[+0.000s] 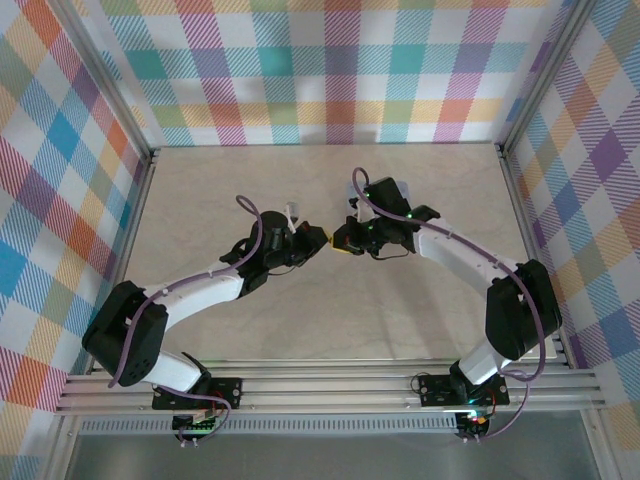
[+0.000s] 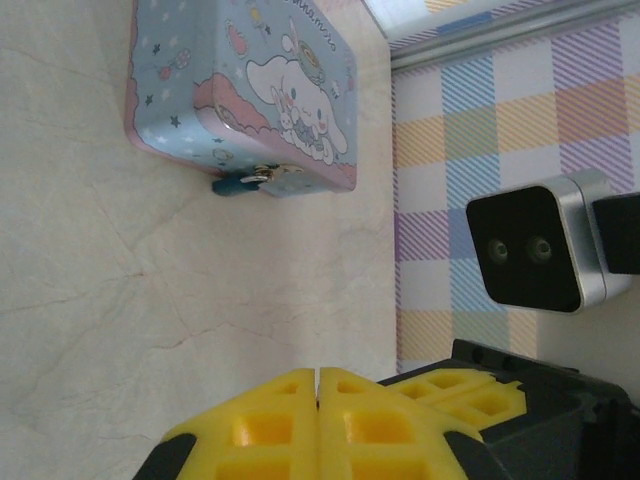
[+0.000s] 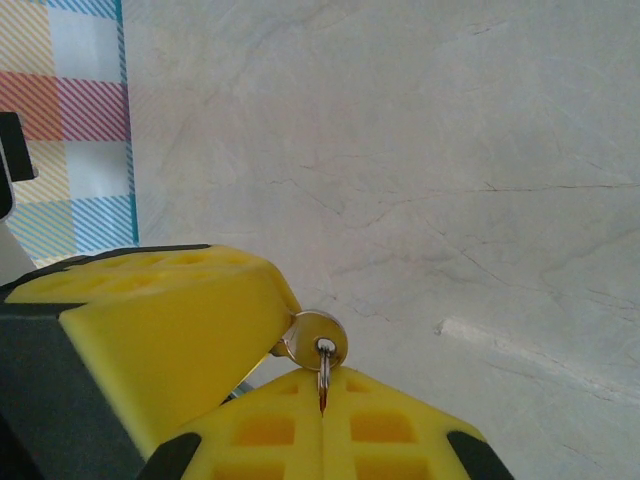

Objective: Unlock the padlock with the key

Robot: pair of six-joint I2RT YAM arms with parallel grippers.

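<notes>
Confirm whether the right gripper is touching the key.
Touching. The right wrist view shows the right gripper shut on the ring of the key, with the silver key head sitting right at the tips.

Two arms reach in from the near edge of the table [image 1: 250,180] and meet at its middle, the left gripper [image 1: 318,240] and the right gripper [image 1: 343,243] tip to tip. In the right wrist view the key [image 3: 318,343] sits where they meet, its head between the two grippers and its ring down in the seam of the right gripper's closed fingers. Ahead of the left gripper, well apart, the tin [image 2: 250,80] lies flat on the table, with the padlock [image 2: 245,182] against the side facing that gripper.
</notes>
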